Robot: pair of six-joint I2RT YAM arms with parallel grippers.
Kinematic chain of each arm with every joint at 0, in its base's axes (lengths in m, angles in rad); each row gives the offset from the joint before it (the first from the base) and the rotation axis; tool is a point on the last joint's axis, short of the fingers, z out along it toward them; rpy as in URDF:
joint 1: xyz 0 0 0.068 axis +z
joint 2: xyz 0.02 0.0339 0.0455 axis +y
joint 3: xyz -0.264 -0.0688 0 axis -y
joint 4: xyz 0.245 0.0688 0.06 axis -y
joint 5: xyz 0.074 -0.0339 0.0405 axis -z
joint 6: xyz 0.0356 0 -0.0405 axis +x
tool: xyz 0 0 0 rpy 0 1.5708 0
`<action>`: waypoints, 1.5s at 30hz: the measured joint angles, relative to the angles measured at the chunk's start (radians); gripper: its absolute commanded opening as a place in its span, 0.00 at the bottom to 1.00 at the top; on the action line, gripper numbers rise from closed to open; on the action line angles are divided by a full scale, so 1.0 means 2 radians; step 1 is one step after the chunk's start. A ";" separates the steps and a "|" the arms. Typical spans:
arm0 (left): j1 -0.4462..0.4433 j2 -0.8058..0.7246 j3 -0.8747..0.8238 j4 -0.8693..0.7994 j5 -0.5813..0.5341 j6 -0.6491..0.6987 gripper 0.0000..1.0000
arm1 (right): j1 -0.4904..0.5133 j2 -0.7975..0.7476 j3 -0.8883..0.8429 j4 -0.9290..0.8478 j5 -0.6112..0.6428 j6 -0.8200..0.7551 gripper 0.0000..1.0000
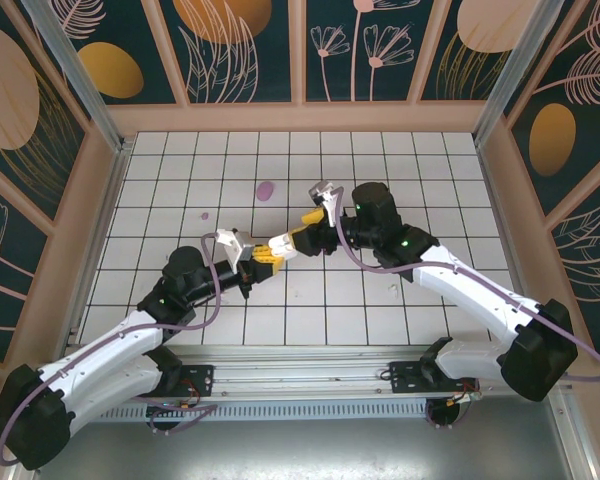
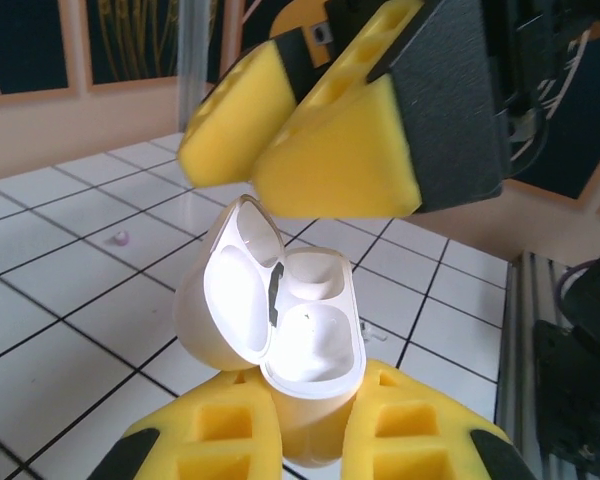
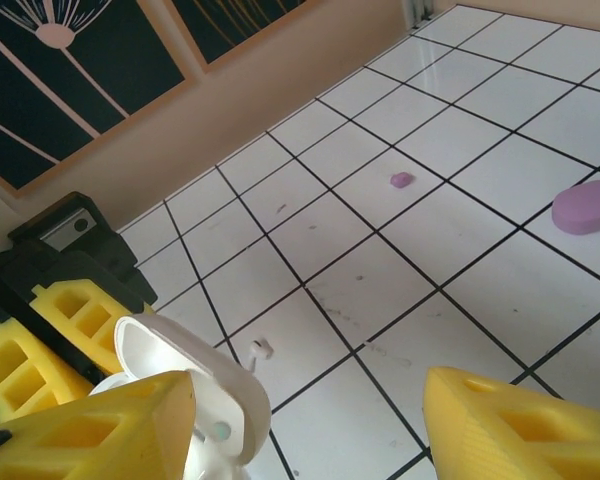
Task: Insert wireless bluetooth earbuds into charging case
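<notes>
I see my left gripper [image 2: 310, 432] clenching the open charging case [image 2: 302, 335], my right gripper [image 3: 310, 400] angled down over it, fingers spread

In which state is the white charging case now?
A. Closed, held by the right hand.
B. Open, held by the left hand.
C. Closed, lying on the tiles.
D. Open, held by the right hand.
B: the charging case has its lid swung up and sits clamped in the left hand, as the left wrist view shows.
</notes>
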 measured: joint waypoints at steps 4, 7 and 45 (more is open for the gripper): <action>0.000 -0.011 0.000 -0.024 -0.041 -0.004 0.00 | 0.000 -0.009 0.000 0.000 0.008 0.013 0.62; 0.000 -0.021 0.001 -0.053 -0.074 -0.006 0.00 | -0.005 -0.019 0.000 0.000 0.023 0.032 0.62; 0.000 -0.249 0.172 -0.406 -0.358 0.035 0.00 | 0.161 0.446 0.262 -0.084 0.080 0.269 0.45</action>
